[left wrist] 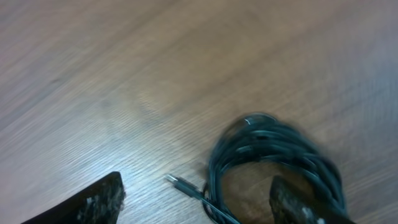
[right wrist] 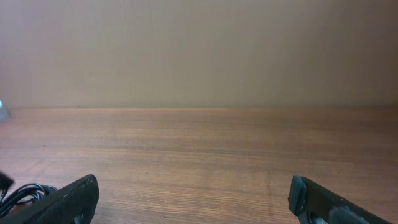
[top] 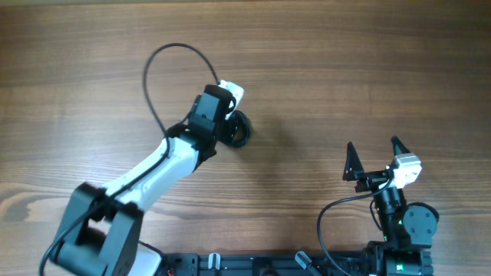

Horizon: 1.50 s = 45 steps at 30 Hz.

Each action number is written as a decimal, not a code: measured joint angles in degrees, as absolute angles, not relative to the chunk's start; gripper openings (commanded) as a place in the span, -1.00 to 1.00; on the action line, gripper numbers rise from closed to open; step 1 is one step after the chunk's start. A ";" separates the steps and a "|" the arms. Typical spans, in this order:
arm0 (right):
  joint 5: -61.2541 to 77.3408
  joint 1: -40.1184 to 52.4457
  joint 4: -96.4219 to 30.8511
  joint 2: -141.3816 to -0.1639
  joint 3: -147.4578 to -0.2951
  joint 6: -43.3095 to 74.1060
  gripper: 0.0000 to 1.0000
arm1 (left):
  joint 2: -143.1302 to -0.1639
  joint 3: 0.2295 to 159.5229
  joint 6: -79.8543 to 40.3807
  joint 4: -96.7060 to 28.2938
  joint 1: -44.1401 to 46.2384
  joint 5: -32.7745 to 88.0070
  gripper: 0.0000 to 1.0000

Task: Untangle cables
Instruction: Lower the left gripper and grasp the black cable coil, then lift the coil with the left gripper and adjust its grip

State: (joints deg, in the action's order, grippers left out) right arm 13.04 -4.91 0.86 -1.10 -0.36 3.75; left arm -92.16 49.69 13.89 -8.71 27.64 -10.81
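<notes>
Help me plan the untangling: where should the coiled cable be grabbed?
Likely the plug end poking out beside the coil, taken from straight above. The coil lies flat with its loops bunched together; the plug end lies alone on the table, leaving room for both jaws.

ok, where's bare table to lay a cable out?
Free: the table from the coil across to the right fingers, plus the far right corner. Crowded: around the left fingers, open over the coil.
</notes>
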 measured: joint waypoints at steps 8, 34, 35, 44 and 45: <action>13.04 -4.91 0.86 -1.10 -0.36 3.73 1.00 | -99.83 49.69 28.21 -0.45 26.92 -8.19 0.21; 13.04 -4.91 0.86 -1.06 -0.36 3.73 1.00 | -91.85 49.89 -29.89 -11.00 25.30 -11.53 -0.04; 13.04 -4.91 0.86 -1.04 -0.36 3.75 1.00 | -90.98 49.89 -34.79 -12.53 25.21 -8.54 0.26; 13.04 -4.91 0.86 -1.04 -0.34 3.73 1.00 | -90.35 49.89 -44.29 -13.98 25.10 2.61 0.12; 13.04 -4.91 0.86 -1.04 -0.36 3.73 1.00 | -90.35 49.89 -42.37 -13.96 25.10 2.07 0.02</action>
